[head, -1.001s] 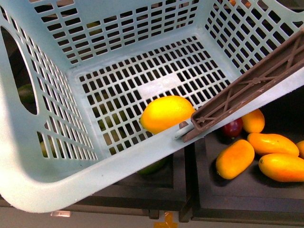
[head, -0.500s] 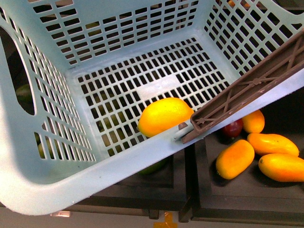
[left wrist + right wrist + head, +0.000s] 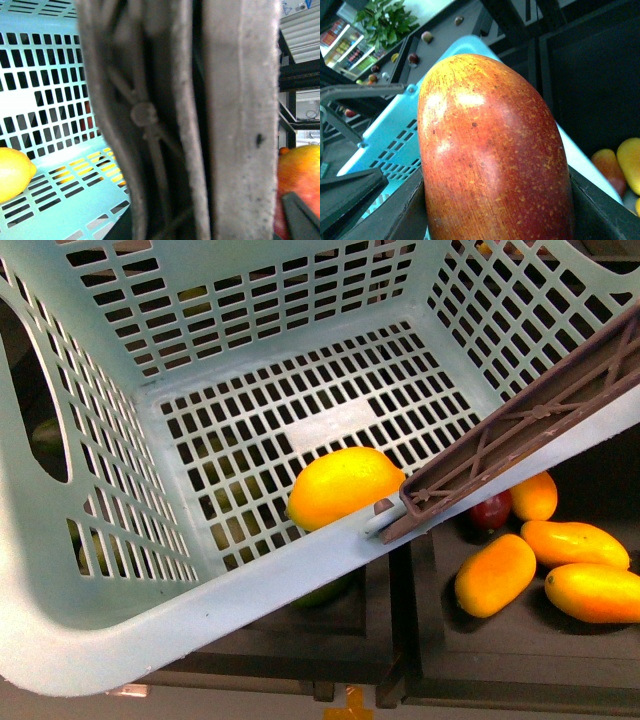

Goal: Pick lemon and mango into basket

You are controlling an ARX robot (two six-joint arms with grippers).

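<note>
Found lemon (image 3: 345, 487) lying on basket (image 3: 150, 630) floor against near wall. Held mango (image 3: 490, 150) clenched in right tool (image 3: 497, 220), close by basket rim, not yet inside. Could not tell left tool's state. Judged next: clear rim, lower, release.

Front view: two black display bins (image 3: 520, 640) stand side by side, parted by a dark divider (image 3: 398, 610). The right bin holds loose orange fruit (image 3: 495, 575). Below the bins runs a strip of pale floor (image 3: 230, 705) bearing a yellow mark (image 3: 350, 708).

Right wrist view: a leafy green plant (image 3: 385, 22), stocked shelves (image 3: 345, 42) and a grey counter (image 3: 445, 30) carrying small round fruit.

Left wrist view: dark metal racking (image 3: 300, 75) beneath a white slatted panel (image 3: 300, 40).

Lighting is bright throughout
</note>
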